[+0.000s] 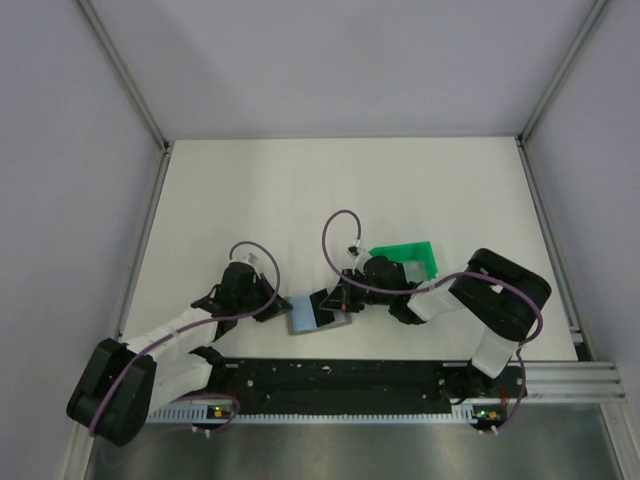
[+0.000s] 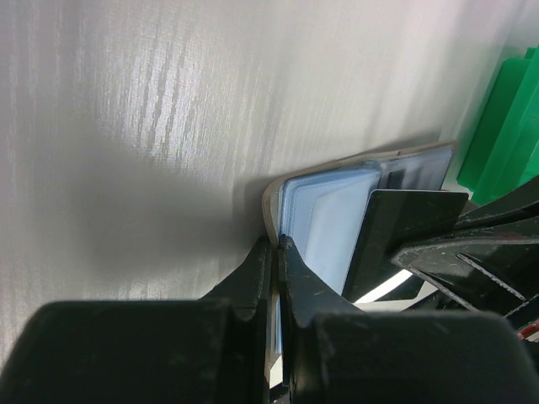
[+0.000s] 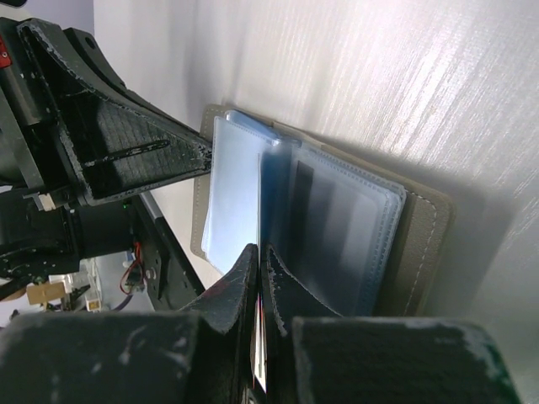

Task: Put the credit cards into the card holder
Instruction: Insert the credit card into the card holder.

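My left pincer (image 2: 278, 242) is closed down to a narrow slit, its two black fingers pinching the near edge of the card holder (image 2: 328, 210) and pinning it to the desk (image 1: 300, 200). My right pincer (image 3: 257, 251) is closed tight on a credit card (image 2: 413, 231), a thin, flat, dark rectangle with sharp corners. From that wrist I see the card almost edge-on between the fingers. From the left wrist I see its broad face tilted against the holder's pockets, with the leading edge at the sleeves. I cannot tell how far in it has gone. The holder lies open between the two pincers, near the middle of the desk's front edge. It has a pale tan outer cover with a stitched seam along the border. Inside it are stacked translucent blue-tinted plastic sleeves with rounded corners, fanned slightly apart. A grey shade shows through one sleeve, and I cannot tell whether that is a card already seated. Beyond the right pincer, to the right of the holder and apart from it, sits the green frame (image 1: 405, 255), glossy bright green plastic with straight walls. Its contents are too small for me to make out. The desk is matte white with a faint streaked grain.
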Controlling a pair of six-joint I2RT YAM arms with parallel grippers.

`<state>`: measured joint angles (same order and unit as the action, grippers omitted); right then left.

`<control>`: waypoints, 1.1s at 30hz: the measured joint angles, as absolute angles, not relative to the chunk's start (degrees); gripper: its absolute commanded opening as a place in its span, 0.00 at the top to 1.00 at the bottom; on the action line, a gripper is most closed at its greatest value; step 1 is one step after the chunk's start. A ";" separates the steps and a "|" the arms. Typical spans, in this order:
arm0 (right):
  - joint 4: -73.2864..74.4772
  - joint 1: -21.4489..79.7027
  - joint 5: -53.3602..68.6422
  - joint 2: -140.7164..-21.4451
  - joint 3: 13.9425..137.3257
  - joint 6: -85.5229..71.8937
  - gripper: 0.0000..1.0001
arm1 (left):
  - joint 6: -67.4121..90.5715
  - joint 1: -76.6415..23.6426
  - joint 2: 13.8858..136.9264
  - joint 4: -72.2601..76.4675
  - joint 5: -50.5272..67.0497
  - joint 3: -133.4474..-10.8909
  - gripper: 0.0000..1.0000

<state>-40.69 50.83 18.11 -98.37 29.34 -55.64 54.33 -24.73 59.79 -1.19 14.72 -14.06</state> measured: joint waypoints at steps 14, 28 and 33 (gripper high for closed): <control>-38.94 50.46 15.86 -96.01 29.23 -55.57 1.00 | 54.33 -24.73 59.79 -1.17 14.72 -14.06 1.00; -39.46 50.35 15.73 -96.88 28.47 -56.14 1.00 | 54.33 -24.73 59.79 -1.17 14.72 -14.06 1.00; -41.43 50.13 16.40 -98.83 28.47 -57.41 1.00 | 54.35 -24.73 59.79 -1.17 14.70 -14.06 1.00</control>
<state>-41.43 50.13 16.40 -98.83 28.47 -57.41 54.35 -24.73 59.79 -1.17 14.70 -14.06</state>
